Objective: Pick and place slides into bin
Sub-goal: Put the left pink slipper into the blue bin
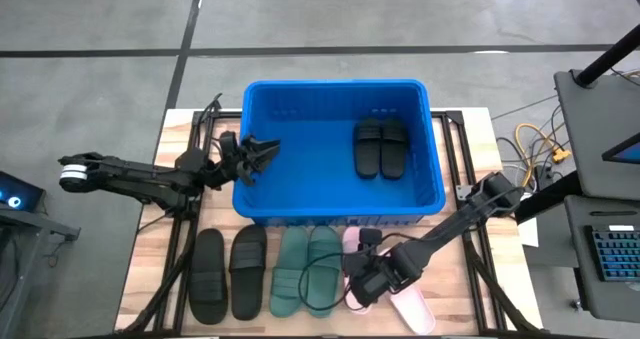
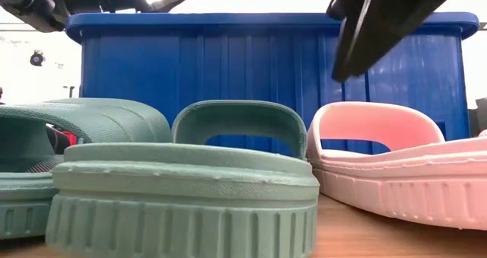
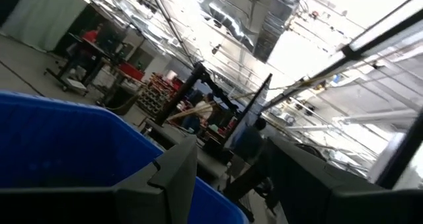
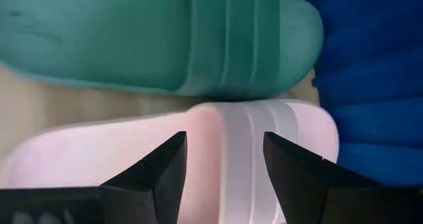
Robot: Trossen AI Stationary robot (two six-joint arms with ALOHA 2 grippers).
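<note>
The blue bin (image 1: 340,84) stands at the table's far middle, with a pair of black slides (image 1: 380,147) lying flat inside at its right. In front of it, soles on the table, lie a row of black slides (image 1: 210,277), green slides (image 1: 290,274) and pink slides (image 1: 415,309). My right gripper (image 4: 225,159) hangs open just above the left pink slide's strap (image 4: 231,128), slanting down, one finger on either side, clear of it in the low view (image 2: 358,37). My left gripper (image 1: 262,154) is open, raised over the bin's left rim.
The bin's near wall (image 2: 251,60) rises close behind the row of slides. A green slide (image 4: 152,39) lies right beside the pink one. Cables (image 1: 540,144) and a keyboard (image 1: 612,254) sit off the table's right edge. People stand in the room beyond (image 3: 251,141).
</note>
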